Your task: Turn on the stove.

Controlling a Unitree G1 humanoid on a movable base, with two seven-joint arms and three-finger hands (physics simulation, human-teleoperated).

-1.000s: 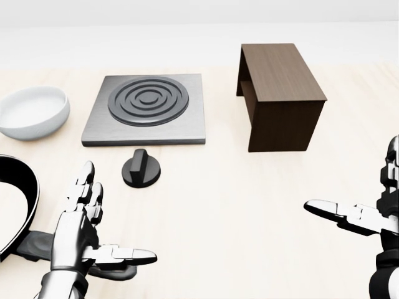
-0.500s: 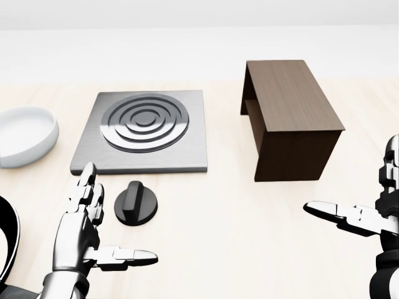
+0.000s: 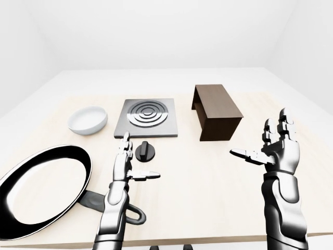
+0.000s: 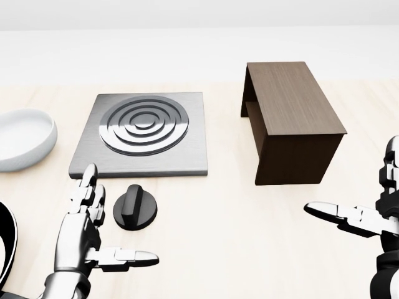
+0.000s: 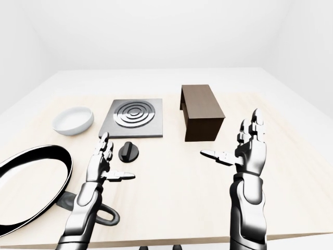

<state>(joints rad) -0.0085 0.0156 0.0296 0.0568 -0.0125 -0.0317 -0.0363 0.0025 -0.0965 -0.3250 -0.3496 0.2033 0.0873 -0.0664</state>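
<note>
My left hand (image 4: 84, 233) hovers wide open just left of the knob (image 4: 136, 207), not touching; the stove (image 4: 142, 132) lies above the knob; my right hand (image 3: 276, 148) is spread wide too

Head view — the right hand (image 4: 368, 218) is cut by the right edge, the white bowl (image 4: 22, 140), left of the stove plate (image 4: 144, 134), by the left edge. Left-eye view — the frying pan (image 3: 41, 190) handle passes behind the left hand's (image 3: 125, 169) forearm.
</note>
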